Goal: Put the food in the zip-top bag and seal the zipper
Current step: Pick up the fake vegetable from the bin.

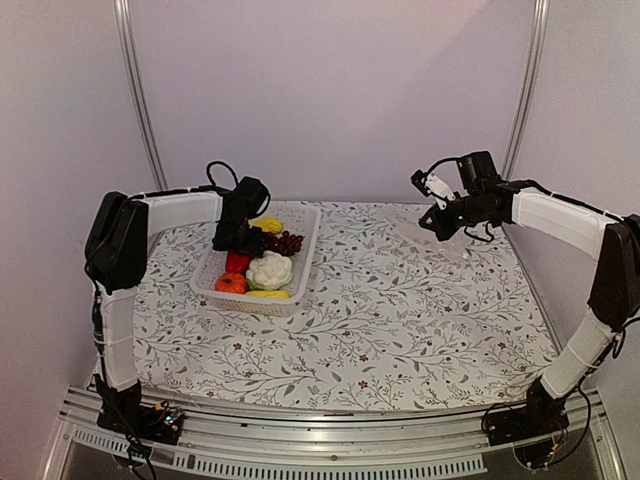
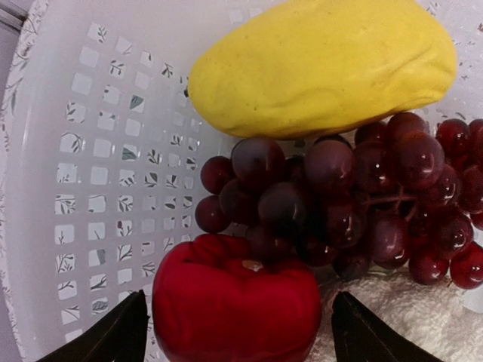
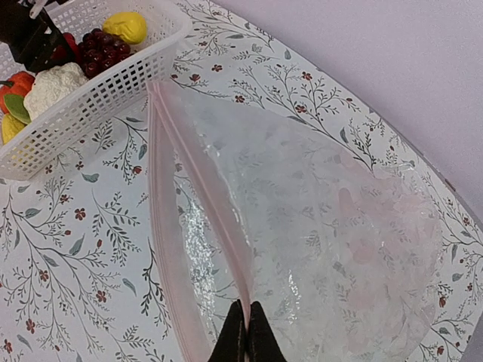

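Observation:
The food lies in a white slotted basket (image 1: 306, 262): red pepper (image 2: 234, 302), dark red grapes (image 2: 355, 211), yellow lemon (image 2: 324, 64), white cauliflower (image 1: 270, 270), orange tomato (image 1: 231, 284) and yellow corn (image 1: 268, 294). My left gripper (image 2: 238, 343) hangs open over the basket, one finger on each side of the pepper, apart from it. My right gripper (image 3: 245, 341) is shut on the upper lip of the zipper (image 3: 202, 185). The clear zip-top bag (image 3: 324, 226) hangs lifted over the table, its mouth gaping toward the basket. The lower lip (image 3: 162, 234) sags away.
The basket stands at the table's back left, its wall (image 3: 98, 98) just beyond the bag's mouth. The floral tablecloth (image 1: 400, 320) covers the table. Metal posts (image 1: 135, 90) rise at both back corners, with a plain wall behind.

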`<state>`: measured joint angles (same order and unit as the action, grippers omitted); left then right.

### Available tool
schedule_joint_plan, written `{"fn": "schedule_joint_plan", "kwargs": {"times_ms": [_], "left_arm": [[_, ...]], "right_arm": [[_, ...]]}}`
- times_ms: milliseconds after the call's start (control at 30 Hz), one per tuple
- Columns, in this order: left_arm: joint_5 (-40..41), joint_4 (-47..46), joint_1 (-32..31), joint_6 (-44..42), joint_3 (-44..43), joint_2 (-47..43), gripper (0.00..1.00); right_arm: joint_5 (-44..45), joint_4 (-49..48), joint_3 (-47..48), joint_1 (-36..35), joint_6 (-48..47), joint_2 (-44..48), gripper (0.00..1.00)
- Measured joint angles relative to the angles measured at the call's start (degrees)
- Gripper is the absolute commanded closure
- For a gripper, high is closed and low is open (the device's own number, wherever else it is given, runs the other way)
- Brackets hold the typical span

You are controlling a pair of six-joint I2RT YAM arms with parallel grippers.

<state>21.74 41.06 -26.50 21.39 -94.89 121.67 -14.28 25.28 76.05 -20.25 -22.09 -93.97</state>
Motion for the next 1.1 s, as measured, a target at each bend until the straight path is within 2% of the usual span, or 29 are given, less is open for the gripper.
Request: {"fn": "schedule_joint_plan", "kwargs": {"times_ms": [267,733,1100], "left_arm": [[0.28,0.09,0.04,-0.39,-0.26,0.24,0.16],[0.83,0.09,0.28,-0.85,-0.87,1.29,0.37],[1.36,1.49,0.28,-1.68,-1.60,-1.01,0.43]], "right_arm": [[-0.07,0.00,-0.17,0.00,0.00,0.00,1.00],[-0.42,0.00,-0.37,0.00,0.02,-0.17,1.00],[-0.76,0.17,-0.31,0.00,0.24,-0.94,1.00]]}}
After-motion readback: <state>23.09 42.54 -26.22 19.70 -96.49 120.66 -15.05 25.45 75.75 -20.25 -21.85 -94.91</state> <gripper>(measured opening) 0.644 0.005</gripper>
